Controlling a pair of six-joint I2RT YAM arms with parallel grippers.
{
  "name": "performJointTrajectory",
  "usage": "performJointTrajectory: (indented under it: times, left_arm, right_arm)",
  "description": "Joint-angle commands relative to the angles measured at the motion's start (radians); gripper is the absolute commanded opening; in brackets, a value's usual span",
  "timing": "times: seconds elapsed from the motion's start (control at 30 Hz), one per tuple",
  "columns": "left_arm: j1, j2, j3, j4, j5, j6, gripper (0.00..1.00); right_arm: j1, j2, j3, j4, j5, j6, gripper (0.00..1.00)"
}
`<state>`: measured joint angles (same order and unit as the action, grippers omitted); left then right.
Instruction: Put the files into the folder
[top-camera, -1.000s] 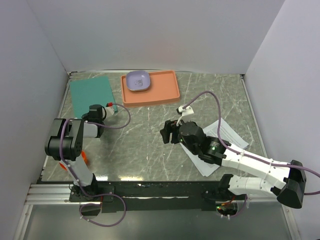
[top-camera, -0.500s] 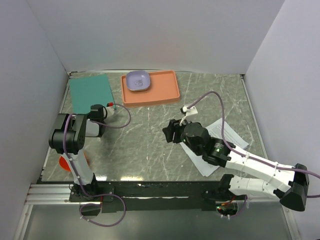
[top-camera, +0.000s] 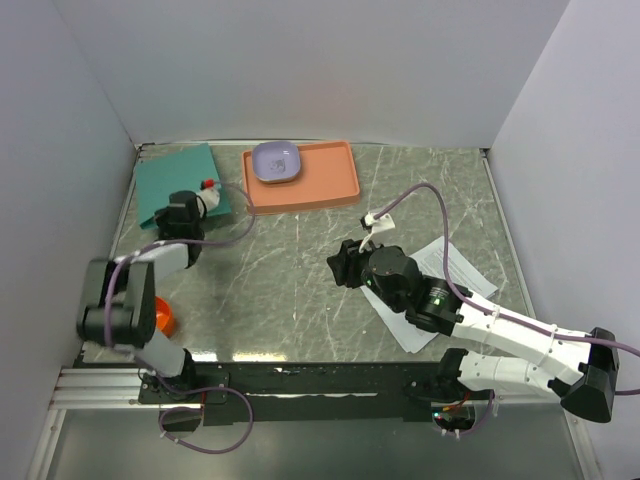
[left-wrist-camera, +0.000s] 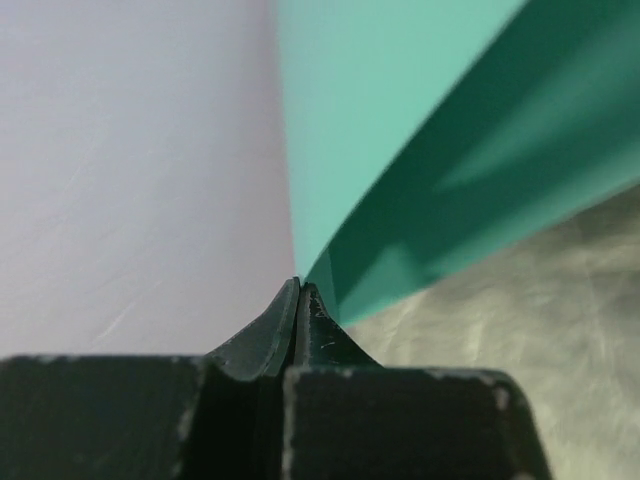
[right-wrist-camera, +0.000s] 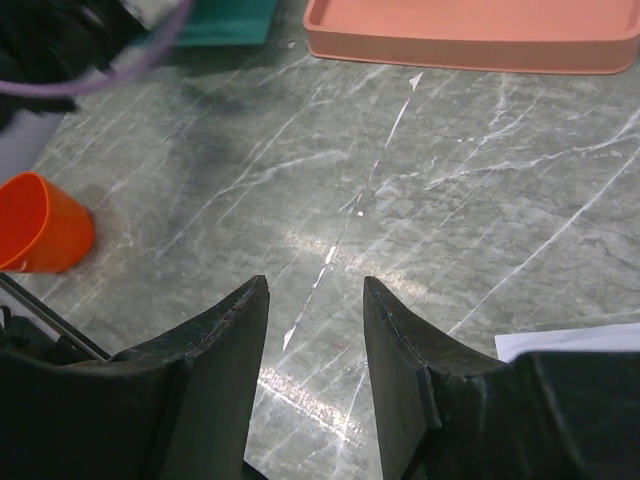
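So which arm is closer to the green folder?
Left. The left tool pinches the near edge of the folder; the right tool hangs open mid-table, far off by the files.

left gripper (left-wrist-camera: 298, 296): jaws pressed together, nipping the folder's edge | folder (left-wrist-camera: 400, 130): teal card fanning up and right from the fingertips, pale face above, darker shaded face below | marble table (left-wrist-camera: 540, 340): lower right | pale wall (left-wrist-camera: 130, 150): left

A grey-green marble worktop (top-camera: 290, 270) with thin white veins spans the enclosure. Plain pale panels close it in: a back wall (top-camera: 320, 70), a left wall (top-camera: 50, 180) and a right wall (top-camera: 580, 160). A metal rail (top-camera: 100, 384) runs along the near edge. The light is soft and even, leaving a faint sheen on the stone.
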<state>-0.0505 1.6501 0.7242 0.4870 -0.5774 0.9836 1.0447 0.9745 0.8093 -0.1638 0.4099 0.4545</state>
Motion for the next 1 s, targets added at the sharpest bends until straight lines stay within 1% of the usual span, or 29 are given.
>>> performJointTrajectory:
  times: [0.0,0.03,0.07,0.1,0.13,0.23,0.27,0.33,0.37,0.43,0.47,0.53,0.57,0.63,0.67,0.7,0.8,0.87,0.97]
  left_arm:
    - [-0.025,-0.283,0.136,-0.325,0.055,-0.199,0.01]
    - [-0.031,-0.364,0.162,-0.475,0.073,-0.226,0.01]
    - [-0.047,-0.401,0.188,-0.548,0.091,-0.273,0.01]
    - [-0.060,-0.436,0.242,-0.624,0.132,-0.292,0.01]
    - [-0.072,-0.497,0.263,-0.730,0.145,-0.307,0.01]
    - [-0.149,-0.585,0.349,-0.885,0.194,-0.385,0.01]
    - [-0.187,-0.599,0.369,-0.977,0.204,-0.405,0.01]
    - [-0.221,-0.627,0.425,-1.065,0.244,-0.453,0.01]
    - [-0.248,-0.634,0.437,-1.120,0.254,-0.497,0.01]
    - [-0.273,-0.662,0.449,-1.157,0.277,-0.542,0.01]
    - [-0.291,-0.673,0.452,-1.183,0.286,-0.552,0.01]
    - [-0.302,-0.696,0.461,-1.209,0.313,-0.577,0.01]
    - [-0.308,-0.702,0.466,-1.225,0.355,-0.585,0.01]
    - [-0.311,-0.710,0.501,-1.278,0.408,-0.609,0.01]
    - [-0.318,-0.710,0.517,-1.294,0.459,-0.617,0.01]
    - [-0.321,-0.704,0.556,-1.329,0.487,-0.629,0.01]
    - [-0.331,-0.673,0.638,-1.363,0.568,-0.678,0.01]
    - [-0.333,-0.658,0.662,-1.355,0.568,-0.700,0.01]
    - [-0.331,-0.647,0.649,-1.300,0.490,-0.695,0.01]
  right_arm:
    - [0.006,0.003,0.017,0.049,0.018,-0.022,0.50]
    - [0.006,0.010,0.021,0.050,0.021,-0.027,0.50]
    - [0.008,0.016,0.027,0.047,0.020,-0.027,0.50]
    - [0.006,0.020,0.030,0.053,0.018,-0.027,0.50]
    - [0.006,0.027,0.033,0.052,0.020,-0.022,0.50]
    - [0.006,0.042,0.045,0.049,-0.011,-0.001,0.51]
    - [0.006,0.047,0.060,0.043,-0.020,0.010,0.54]
    - [0.008,0.059,0.079,0.023,-0.049,0.038,0.59]
    - [0.006,0.065,0.103,0.009,-0.055,0.050,0.66]
    - [0.006,0.081,0.126,-0.022,-0.078,0.084,0.75]
    - [0.005,0.084,0.143,-0.031,-0.083,0.095,0.81]
    - [0.003,0.084,0.156,-0.040,-0.086,0.108,0.82]
    - [0.005,0.081,0.157,-0.036,-0.085,0.105,0.84]
    - [-0.002,0.070,0.163,-0.032,-0.083,0.093,0.86]
    - [-0.009,0.069,0.178,-0.051,-0.085,0.090,0.86]
    - [-0.012,0.067,0.188,-0.065,-0.083,0.092,0.86]
    - [-0.012,0.062,0.205,-0.075,-0.082,0.092,0.86]
    - [-0.014,0.084,0.214,-0.103,-0.072,0.099,0.86]
    - [-0.025,0.139,0.218,-0.111,-0.085,0.107,0.87]
